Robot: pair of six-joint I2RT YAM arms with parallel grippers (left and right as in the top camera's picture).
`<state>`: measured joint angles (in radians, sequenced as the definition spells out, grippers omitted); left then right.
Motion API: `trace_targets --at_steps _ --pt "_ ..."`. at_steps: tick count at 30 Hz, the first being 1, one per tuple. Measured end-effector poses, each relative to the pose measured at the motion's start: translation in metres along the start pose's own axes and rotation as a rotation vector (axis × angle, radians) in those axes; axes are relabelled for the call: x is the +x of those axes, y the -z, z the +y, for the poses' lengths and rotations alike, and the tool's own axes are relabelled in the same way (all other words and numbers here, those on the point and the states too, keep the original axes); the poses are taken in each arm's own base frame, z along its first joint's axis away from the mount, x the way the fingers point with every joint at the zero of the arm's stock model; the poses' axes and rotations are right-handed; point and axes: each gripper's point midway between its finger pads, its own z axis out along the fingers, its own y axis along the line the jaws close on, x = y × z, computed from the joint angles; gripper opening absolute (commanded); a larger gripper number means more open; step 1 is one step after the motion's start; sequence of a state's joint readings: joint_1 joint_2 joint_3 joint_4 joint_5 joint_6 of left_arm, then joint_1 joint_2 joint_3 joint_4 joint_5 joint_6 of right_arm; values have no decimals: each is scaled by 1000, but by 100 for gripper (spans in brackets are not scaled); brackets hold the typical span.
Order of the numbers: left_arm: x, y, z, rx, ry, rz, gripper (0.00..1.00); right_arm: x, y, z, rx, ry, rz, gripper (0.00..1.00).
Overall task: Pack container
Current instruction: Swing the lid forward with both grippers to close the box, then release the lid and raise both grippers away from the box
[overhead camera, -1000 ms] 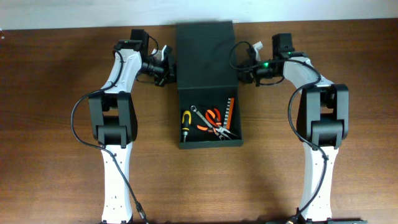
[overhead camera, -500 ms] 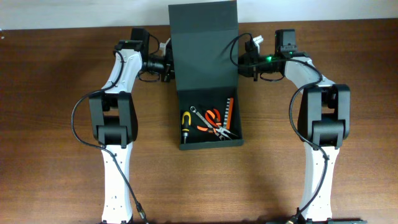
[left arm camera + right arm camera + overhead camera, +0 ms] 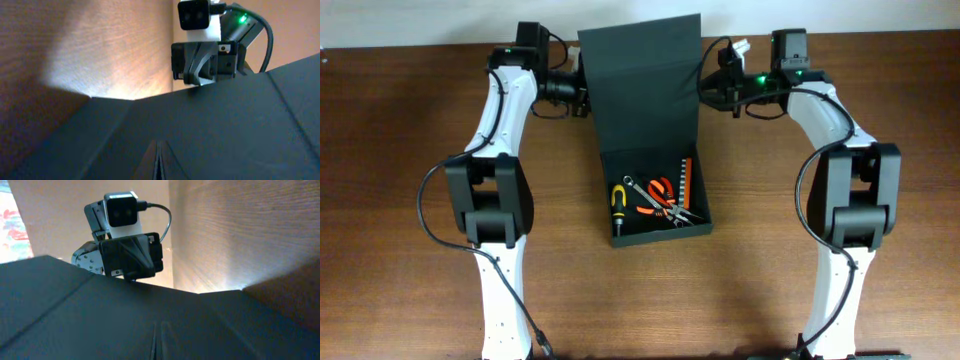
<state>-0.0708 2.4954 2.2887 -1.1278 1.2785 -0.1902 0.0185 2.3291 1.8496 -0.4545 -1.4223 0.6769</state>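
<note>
The container point(image 3: 660, 232), a dark green-black box, lies open at the table's middle with hand tools inside: a yellow-handled screwdriver point(image 3: 618, 200), orange pliers point(image 3: 661, 190) and an orange bit strip point(image 3: 686, 180). Its flap lid point(image 3: 640, 80) is raised and tilts up from the back hinge. My left gripper point(image 3: 583, 92) is shut on the lid's left edge and my right gripper point(image 3: 706, 86) on its right edge. In each wrist view the dark lid point(image 3: 225, 130) point(image 3: 100, 315) fills the lower frame. The pressed-together fingers point(image 3: 156, 167) point(image 3: 153, 347) show at bottom centre.
Brown wooden table point(image 3: 410, 250) surrounds the box. Both arms reach from the front edge to the back, one on each side of the container. A pale wall strip runs along the table's far edge point(image 3: 420, 20).
The lid has swung up from lying flat behind the box to a raised tilt. Both grippers rose with its side edges.
</note>
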Motion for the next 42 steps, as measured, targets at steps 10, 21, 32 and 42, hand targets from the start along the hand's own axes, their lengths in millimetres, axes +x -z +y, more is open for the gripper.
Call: trace_targets --at_steps 10,21,32,42 --pt "41 5 -8 -10 73 88 2 9 4 28 -12 28 4 4" --pt "75 32 -93 -16 -103 74 2 15 35 85 -22 139 -58 4" --pt "112 -4 -121 -3 -185 192 2 19 67 118 -24 197 -123 4" --pt "97 14 -90 -156 -224 155 2 22 70 127 -23 231 -130 4"
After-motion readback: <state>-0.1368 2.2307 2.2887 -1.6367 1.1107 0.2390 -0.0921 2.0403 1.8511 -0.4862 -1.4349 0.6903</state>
